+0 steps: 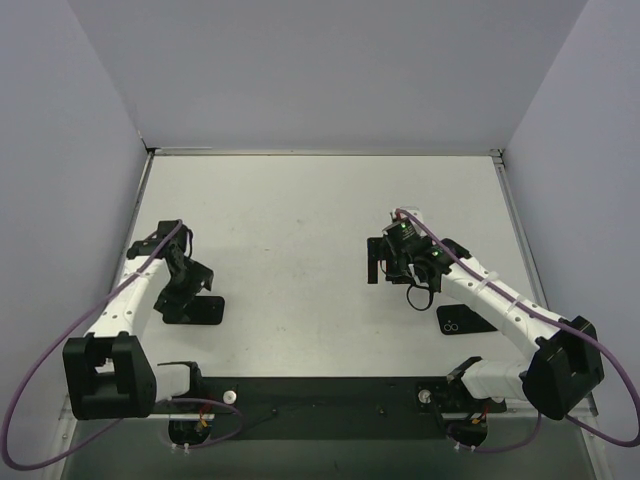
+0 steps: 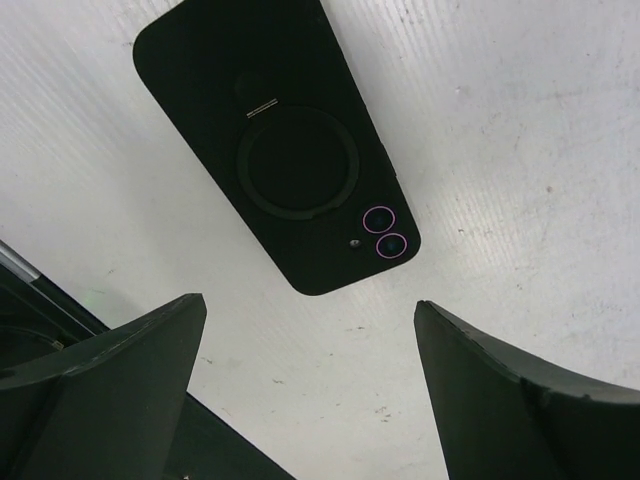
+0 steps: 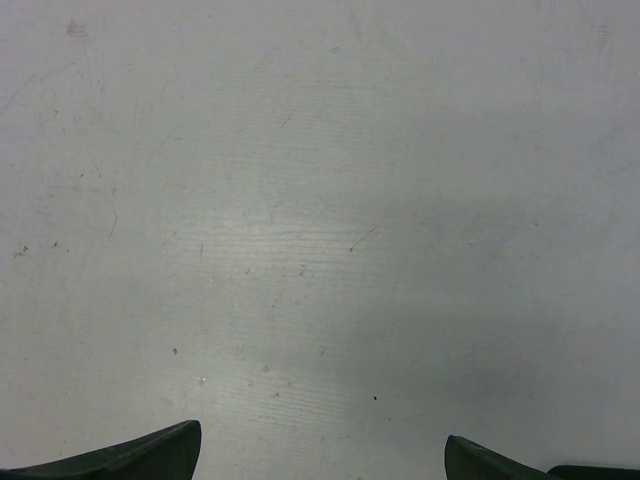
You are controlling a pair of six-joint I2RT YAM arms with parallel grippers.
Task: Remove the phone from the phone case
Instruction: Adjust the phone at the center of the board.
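Looking down from the top camera, the left fingers [image 1: 188, 287] hang over the near-left part of the white desk [image 1: 300, 215], spread apart and holding nothing. A black phone case [image 1: 203, 310] lies flat on the desk just beside them, its left end hidden under the wrist. On the other side, the right fingers [image 1: 374, 262] are over bare desk right of centre, also spread wide and empty. A second black slab [image 1: 462, 322] lies flat near the right arm's forearm, partly covered by it, with two small pale circles at its left end. It may be the phone itself, but at this size that cannot be told for certain. The two black pieces are well apart.

From the left wrist, the phone case [image 2: 275, 140] lies back side up and runs diagonally from upper left to lower right. It shows a large round ring [image 2: 298, 162] in the middle and two purple-rimmed lens rings [image 2: 385, 232] at its lower corner. Both left fingers [image 2: 110, 400] stand wide, short of the case and not touching it. Whether a phone sits inside cannot be seen.

From the right wrist, only scuffed white desk [image 3: 320, 200] shows, with the tips of the right fingers [image 3: 140, 462] far apart at the bottom edge.
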